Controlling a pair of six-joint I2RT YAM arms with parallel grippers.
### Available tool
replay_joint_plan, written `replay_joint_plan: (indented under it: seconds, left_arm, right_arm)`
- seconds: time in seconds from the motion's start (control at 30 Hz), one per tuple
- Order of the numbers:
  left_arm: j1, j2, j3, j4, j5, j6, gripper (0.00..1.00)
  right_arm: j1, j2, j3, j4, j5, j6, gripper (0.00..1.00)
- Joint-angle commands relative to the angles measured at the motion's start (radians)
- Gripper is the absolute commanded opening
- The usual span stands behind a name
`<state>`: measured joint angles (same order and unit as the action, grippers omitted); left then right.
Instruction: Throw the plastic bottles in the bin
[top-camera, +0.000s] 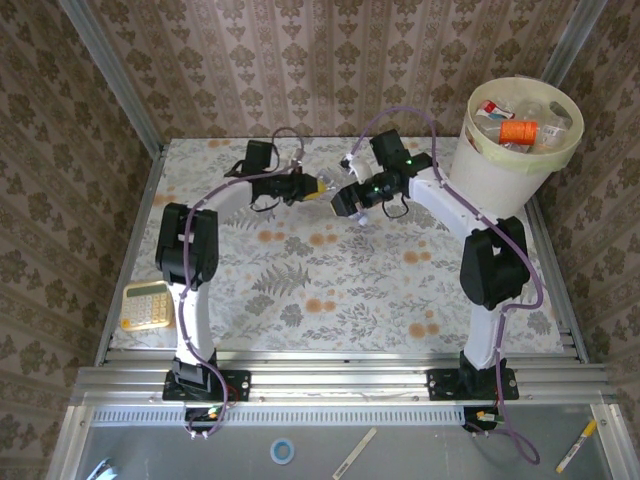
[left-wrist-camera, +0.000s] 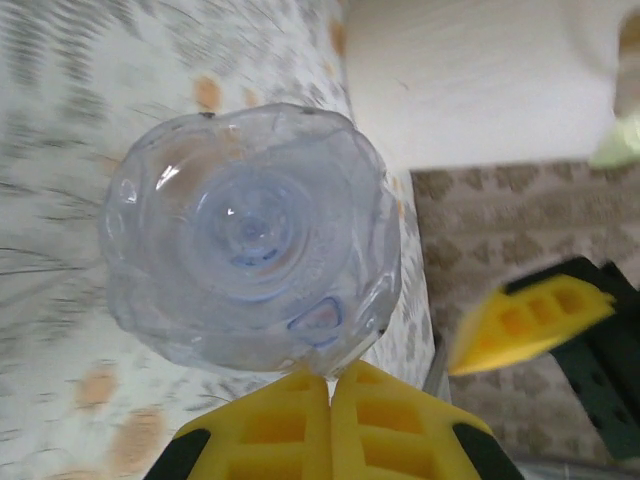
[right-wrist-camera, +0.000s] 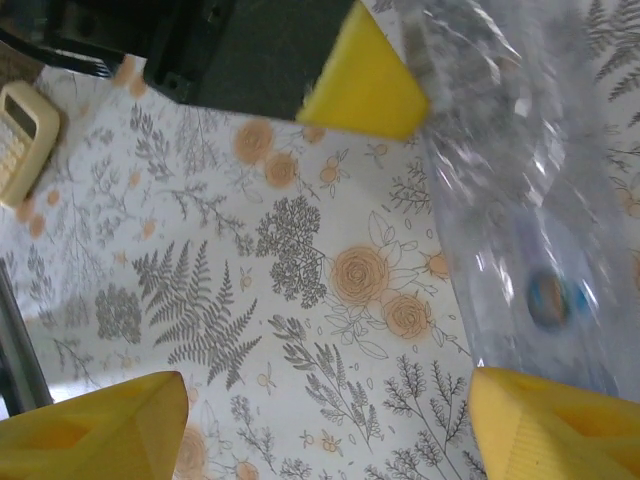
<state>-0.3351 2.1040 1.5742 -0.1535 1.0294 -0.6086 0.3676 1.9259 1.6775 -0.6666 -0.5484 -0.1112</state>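
A clear bottle (left-wrist-camera: 250, 235), pinched at its base by the closed left gripper (left-wrist-camera: 330, 385) above the table (top-camera: 300, 290), left of the bin (top-camera: 500, 175), is presented to the wide-spread right gripper (right-wrist-camera: 325, 385), which should be centred round it before release.

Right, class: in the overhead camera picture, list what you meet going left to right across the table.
yellow calculator → left gripper → right gripper → bin. The clear bottle at the left gripper overlaps both grippers there, so it is left out.
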Motion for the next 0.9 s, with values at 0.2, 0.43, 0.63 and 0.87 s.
replay_joint_plan:
  seconds: [0.2, 0.43, 0.63, 0.87]
  left_arm:
    - [-0.027, -0.026, 0.084, -0.289, 0.103, 0.235, 0.00]
    - [-0.037, -0.023, 0.116, -0.371, 0.138, 0.309, 0.00]
    - [-0.054, -0.027, 0.126, -0.391, 0.177, 0.351, 0.00]
    - [-0.073, -0.036, 0.124, -0.362, 0.211, 0.355, 0.00]
  right_arm:
    - [-0.017, -0.008, -0.087, -0.029, 0.159, -0.190, 0.77]
    - [-0.013, -0.004, -0.118, 0.025, 0.223, -0.192, 0.77]
    - [-0.007, 0.014, -0.153, 0.059, 0.140, -0.188, 0.77]
    - [0.005, -0.020, -0.208, 0.118, 0.103, -0.161, 0.72]
